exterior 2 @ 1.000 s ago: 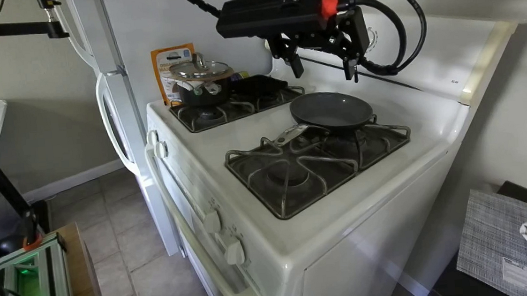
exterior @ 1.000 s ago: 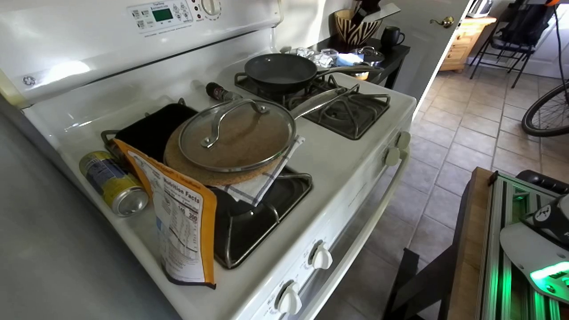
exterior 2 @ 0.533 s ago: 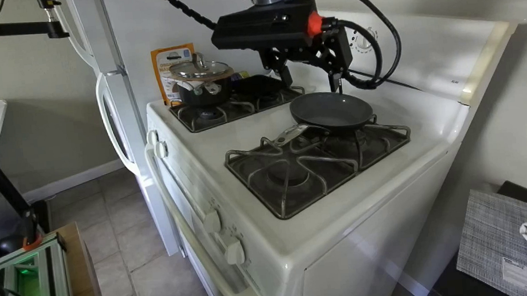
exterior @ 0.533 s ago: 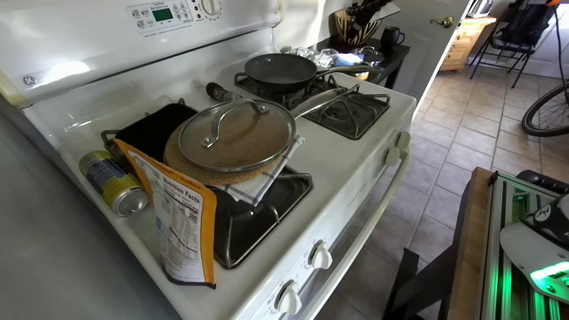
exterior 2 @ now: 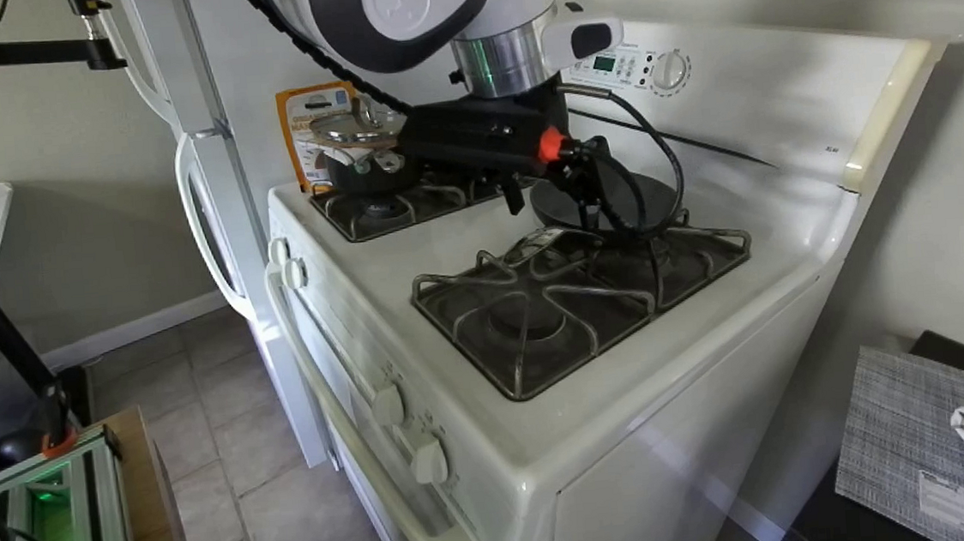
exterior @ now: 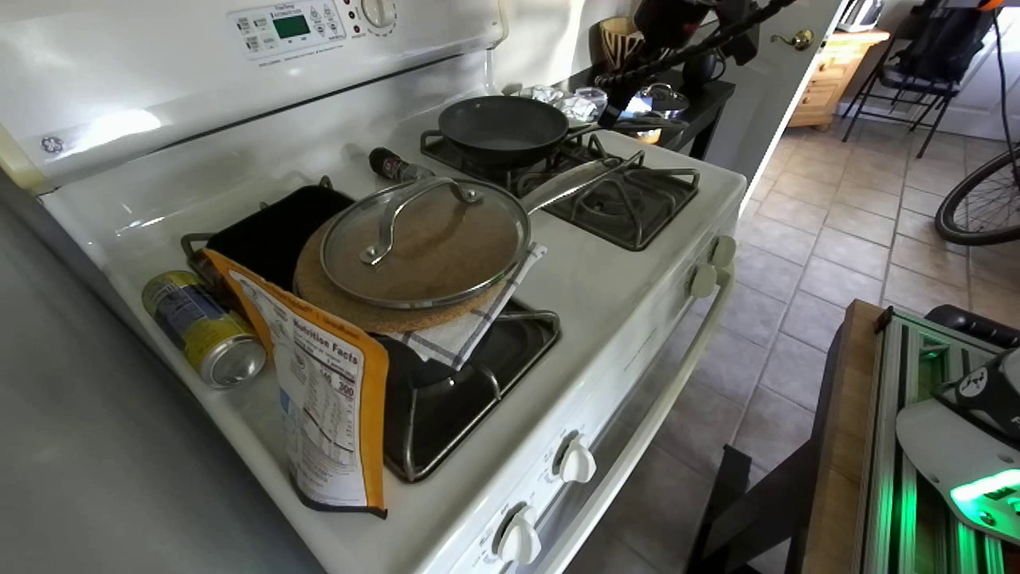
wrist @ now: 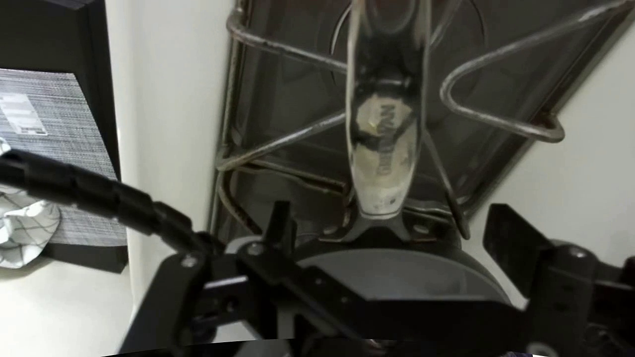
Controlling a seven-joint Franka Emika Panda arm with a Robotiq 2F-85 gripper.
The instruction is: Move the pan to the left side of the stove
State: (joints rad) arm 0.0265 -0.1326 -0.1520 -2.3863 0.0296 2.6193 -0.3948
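Observation:
The pan, dark grey and round, sits upright on the back burner of the right-hand grate; it shows in both exterior views (exterior: 504, 131) (exterior 2: 552, 203) and in the wrist view (wrist: 397, 272). Its silver handle (wrist: 384, 148) points toward the stove's front. My gripper (wrist: 393, 230) is open and empty in the wrist view, fingers wide apart on either side of the handle's base. In an exterior view the gripper (exterior 2: 553, 209) hangs low over the near rim and hides part of the pan. Contact cannot be told. The white stove (exterior: 594, 295) shows in both exterior views (exterior 2: 437, 244).
A pot under a glass lid (exterior: 430, 247) with a long silver handle stands on the left front burner. A black pan (exterior: 275, 235), a yellow can (exterior: 203, 331) and an orange bag (exterior: 331, 406) are around it. A small bottle (exterior: 394, 165) lies between the grates.
My gripper has come down from above the stove to the pan's handle end, moving slightly toward the stove's front. It stays open. The pan has not moved.

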